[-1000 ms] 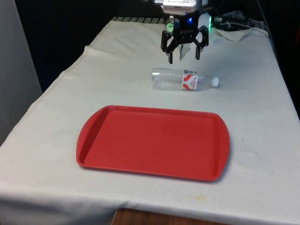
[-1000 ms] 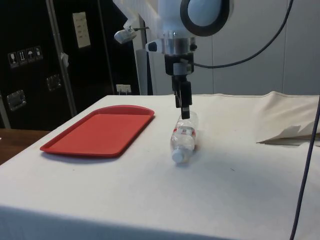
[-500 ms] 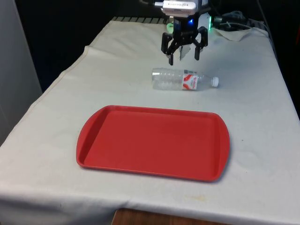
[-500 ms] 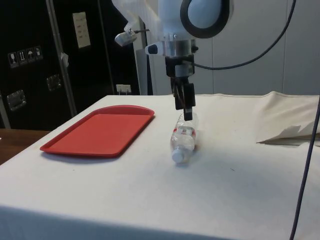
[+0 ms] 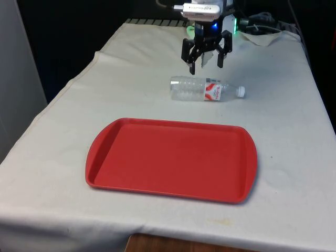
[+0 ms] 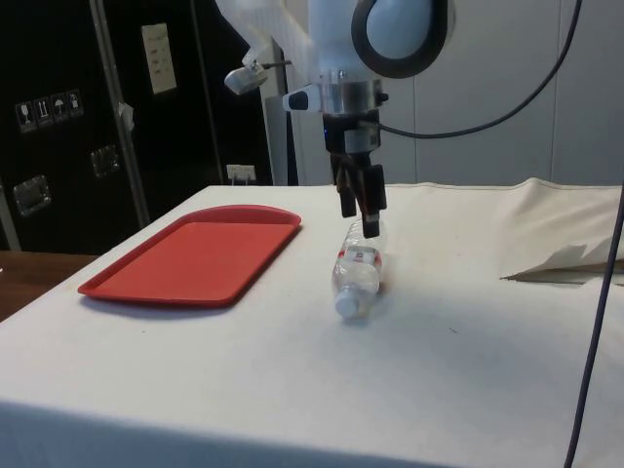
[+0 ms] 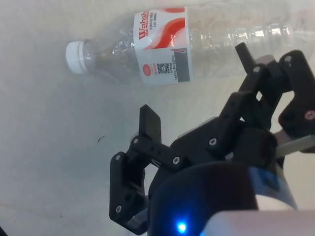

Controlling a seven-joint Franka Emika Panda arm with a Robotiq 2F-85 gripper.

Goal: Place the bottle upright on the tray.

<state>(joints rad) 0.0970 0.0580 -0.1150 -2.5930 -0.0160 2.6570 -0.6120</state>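
A clear plastic bottle (image 5: 206,89) with a red-and-white label and a white cap lies on its side on the white cloth, cap toward the front view's right. It also lies flat in the side view (image 6: 357,267) and in the wrist view (image 7: 167,44). My gripper (image 5: 206,66) hangs open just above and behind the bottle, with nothing between its fingers. Seen from the side, the gripper (image 6: 358,219) hovers over the bottle's body. The red tray (image 5: 171,158) lies empty in front of the bottle, and the side view has the tray (image 6: 200,253) at the left.
A rumpled fold of cloth (image 6: 561,261) lies to the right in the side view. Cables (image 5: 262,26) lie at the table's far end. The table's edges run well clear of the tray on both sides.
The gripper has turned about its vertical axis above the bottle. The bottle and the tray have not moved.
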